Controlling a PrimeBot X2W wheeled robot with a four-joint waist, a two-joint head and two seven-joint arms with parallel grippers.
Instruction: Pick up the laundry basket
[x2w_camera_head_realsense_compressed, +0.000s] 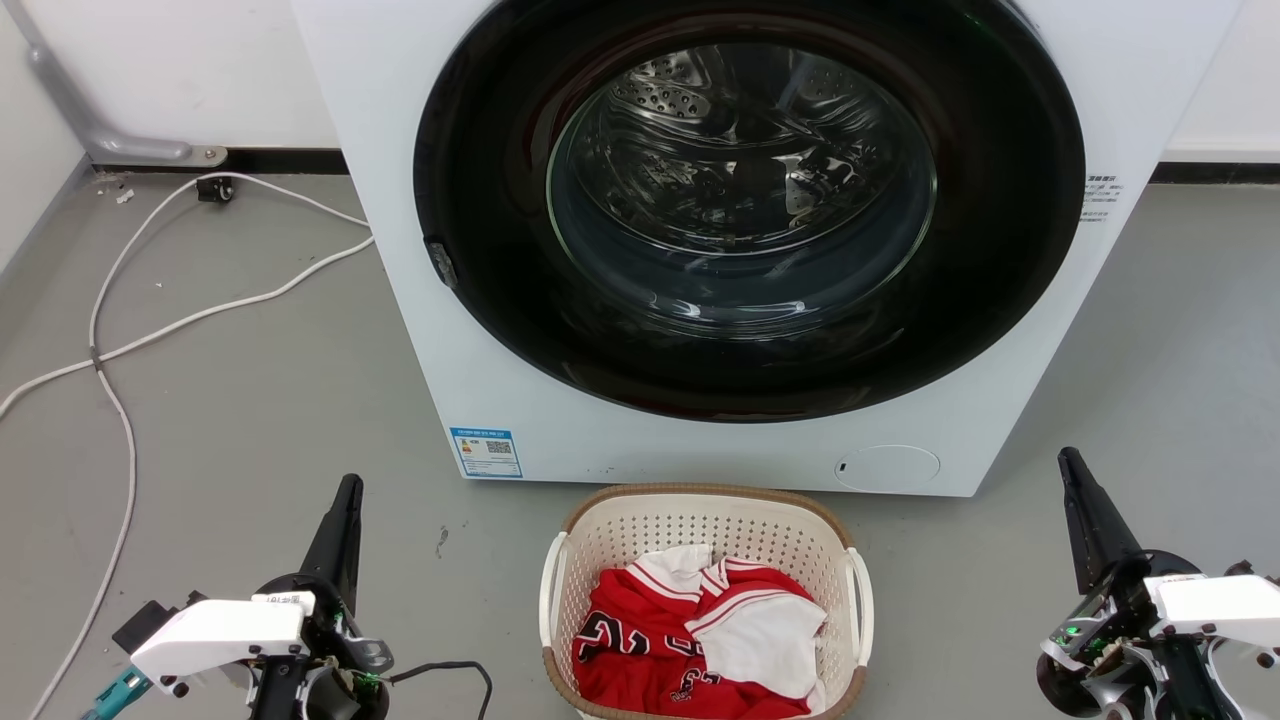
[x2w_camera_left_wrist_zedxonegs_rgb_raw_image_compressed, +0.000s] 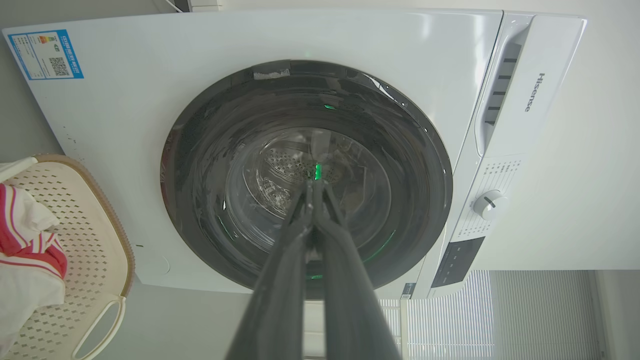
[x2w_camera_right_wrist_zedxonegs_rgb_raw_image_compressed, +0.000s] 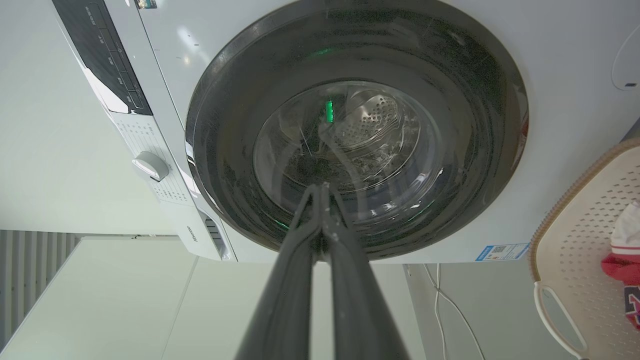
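Laundry basket (x2w_camera_head_realsense_compressed: 662, 528), holding red-and-white clothes (x2w_camera_head_realsense_compressed: 650, 640), stands on the floor (x2w_camera_head_realsense_compressed: 250, 400) directly before the washing machine (x2w_camera_head_realsense_compressed: 400, 250). Left end effector (x2w_camera_head_realsense_compressed: 350, 490) and right end effector (x2w_camera_head_realsense_compressed: 1069, 464), both closed and empty, flank it well apart. Handles (x2w_camera_head_realsense_compressed: 862, 600) untouched; the lift is judged not yet begun.

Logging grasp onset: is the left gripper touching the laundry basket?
Apart. The head view shows bare grey floor between the left gripper and the laundry basket.
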